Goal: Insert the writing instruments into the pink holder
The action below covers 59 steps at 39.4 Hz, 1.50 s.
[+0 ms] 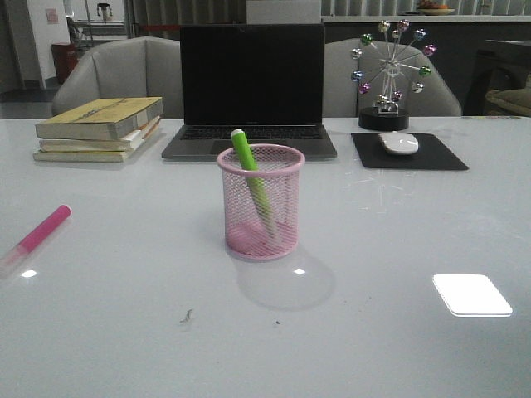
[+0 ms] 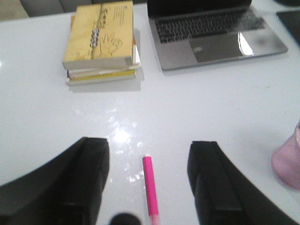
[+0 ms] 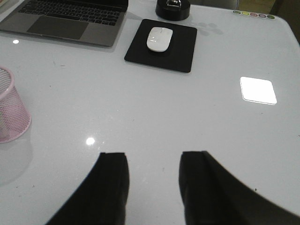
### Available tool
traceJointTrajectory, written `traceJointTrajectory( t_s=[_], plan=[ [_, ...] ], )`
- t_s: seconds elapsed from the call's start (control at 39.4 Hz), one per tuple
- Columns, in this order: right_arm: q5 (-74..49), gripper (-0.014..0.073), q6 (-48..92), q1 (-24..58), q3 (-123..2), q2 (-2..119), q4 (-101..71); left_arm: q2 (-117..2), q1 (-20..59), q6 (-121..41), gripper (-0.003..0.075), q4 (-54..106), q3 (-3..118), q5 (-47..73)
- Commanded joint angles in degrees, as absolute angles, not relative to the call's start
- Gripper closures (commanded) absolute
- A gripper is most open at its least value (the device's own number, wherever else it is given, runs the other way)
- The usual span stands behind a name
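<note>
The pink holder [image 1: 260, 202] stands mid-table with the lime green marker [image 1: 251, 176] leaning inside it, its top above the rim. The magenta marker [image 1: 41, 231] lies flat on the table at the far left. In the left wrist view that magenta marker [image 2: 150, 190] lies between the spread fingers of my left gripper [image 2: 150, 152], which is open and touches nothing. A bit of the holder [image 2: 288, 161] shows at that view's edge. My right gripper [image 3: 152, 159] is open and empty above bare table, with the holder [image 3: 11, 110] off to its side. Neither gripper shows in the front view.
A stack of books [image 1: 98, 126] sits at the back left, a laptop [image 1: 250, 91] behind the holder, and a mouse [image 1: 399, 143] on a black pad [image 1: 408, 152] at the back right, with a ball ornament [image 1: 388, 76] behind it.
</note>
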State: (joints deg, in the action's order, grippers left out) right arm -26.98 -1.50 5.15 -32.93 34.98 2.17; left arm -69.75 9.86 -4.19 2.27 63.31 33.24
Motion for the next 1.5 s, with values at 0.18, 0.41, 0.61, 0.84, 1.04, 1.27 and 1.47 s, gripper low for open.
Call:
traceJointTrajectory(
  t_s=[0.18, 0.41, 0.61, 0.84, 1.04, 1.27, 1.47],
  plan=[
    [-23.26, 0.0210, -1.31, 4.78, -34.53, 34.83, 3.02, -86.95, 10.30, -0.37, 0.0282, 3.16, 84.42, 50.28],
    [-23.26, 0.0210, -1.31, 4.78, -34.53, 34.83, 3.02, -98.80, 10.18, 1.25, 0.0282, 3.16, 93.23, 57.82],
    [-23.38, 0.0210, -1.31, 4.78, -34.53, 34.83, 3.02, -104.63, 10.18, 1.25, 0.0282, 3.16, 93.70, 58.08],
    [-23.44, 0.0210, -1.31, 4.78, -34.53, 34.83, 3.09, -109.22, 10.18, 1.25, 0.0282, 3.16, 93.70, 56.20],
    [-23.61, 0.0210, -1.31, 4.78, -34.53, 34.83, 3.16, -111.96, 10.18, 1.25, 0.0282, 3.16, 93.70, 54.09],
    [-23.67, 0.0210, -1.31, 4.78, -34.53, 34.83, 3.16, -115.60, 10.18, 1.25, 0.0282, 3.16, 93.70, 53.60],
    [-23.83, 0.0210, -1.31, 4.78, -34.53, 34.83, 4.03, -118.12, 10.18, 1.25, 0.0282, 3.37, 93.70, 53.60]
  ],
)
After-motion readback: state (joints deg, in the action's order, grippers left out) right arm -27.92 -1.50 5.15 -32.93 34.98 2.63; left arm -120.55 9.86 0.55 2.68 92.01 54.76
